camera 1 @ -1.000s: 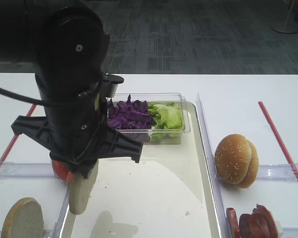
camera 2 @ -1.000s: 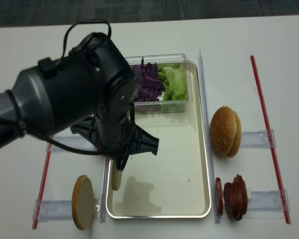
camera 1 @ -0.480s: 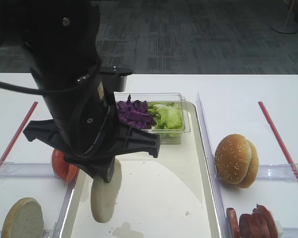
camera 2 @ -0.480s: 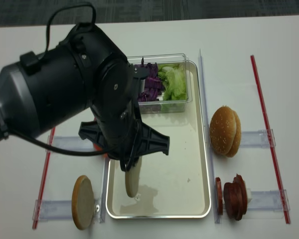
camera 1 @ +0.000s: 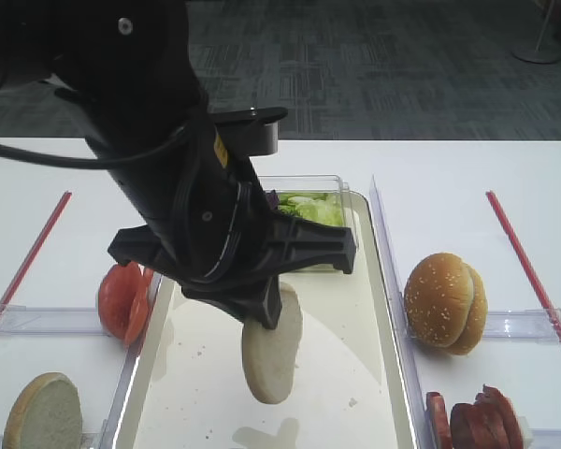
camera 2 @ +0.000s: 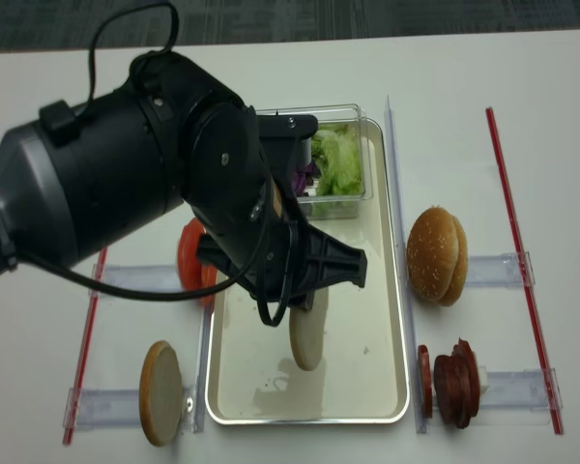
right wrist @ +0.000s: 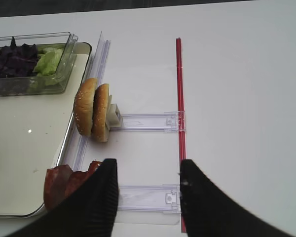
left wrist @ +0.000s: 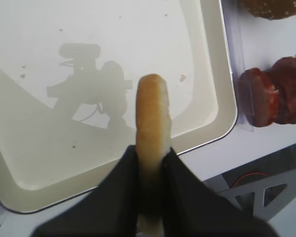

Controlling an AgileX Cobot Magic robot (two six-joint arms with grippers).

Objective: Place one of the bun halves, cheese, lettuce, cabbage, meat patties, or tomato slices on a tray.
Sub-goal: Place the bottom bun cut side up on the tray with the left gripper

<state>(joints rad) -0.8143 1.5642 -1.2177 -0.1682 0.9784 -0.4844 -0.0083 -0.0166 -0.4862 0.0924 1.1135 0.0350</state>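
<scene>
One bun half hangs on edge above the middle of the tray, pinched by my left jaws. My right jaws stand spread over the desk, meat patties at 9 o'clock.

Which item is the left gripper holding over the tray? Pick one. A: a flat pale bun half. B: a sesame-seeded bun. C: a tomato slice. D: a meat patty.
A: the left gripper is shut on the flat pale bun half, held on edge above the tray.
</scene>
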